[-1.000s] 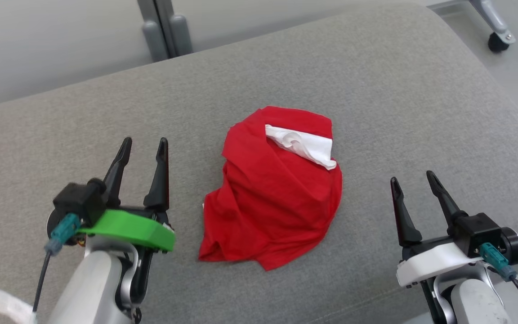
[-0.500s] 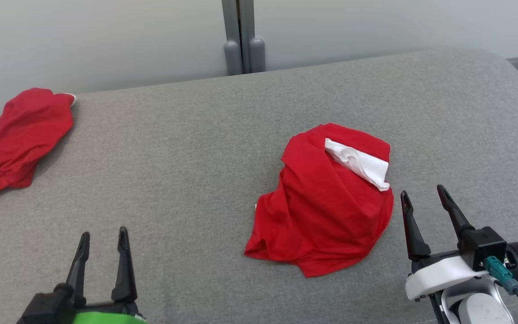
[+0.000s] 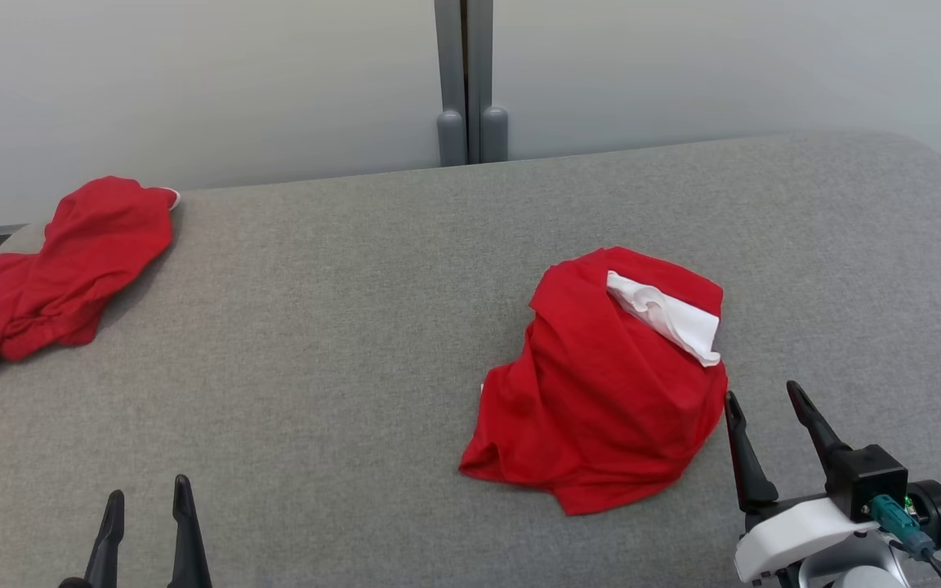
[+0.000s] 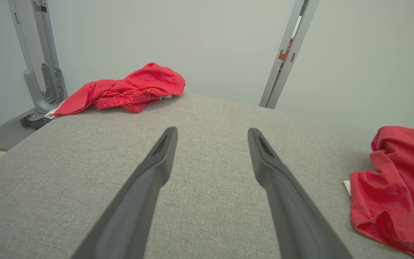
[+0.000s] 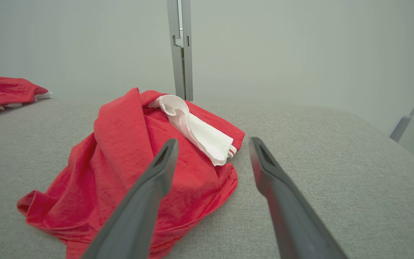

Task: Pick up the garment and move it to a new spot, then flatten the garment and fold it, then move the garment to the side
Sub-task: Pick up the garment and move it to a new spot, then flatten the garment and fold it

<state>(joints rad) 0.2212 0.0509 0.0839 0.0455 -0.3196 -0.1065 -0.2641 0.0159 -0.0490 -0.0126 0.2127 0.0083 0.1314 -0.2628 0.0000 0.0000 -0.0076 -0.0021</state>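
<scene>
1. The red garment [image 3: 601,392] lies crumpled on the grey table [image 3: 315,327], right of the middle, with a white fold [image 3: 666,314] showing on top.
2. The right gripper [image 3: 763,391] sits just beside the garment's near right edge, fingers spread apart and empty.
3. The left gripper [image 3: 149,487] is well apart from the garment at the near left, fingers likewise spread, holding nothing.
4. A second red garment [image 3: 54,278] lies bunched at the table's far left corner.

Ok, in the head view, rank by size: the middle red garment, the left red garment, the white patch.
Largest: middle red garment
left red garment, though farther off and cut by the edge
white patch, clearly smallest
</scene>
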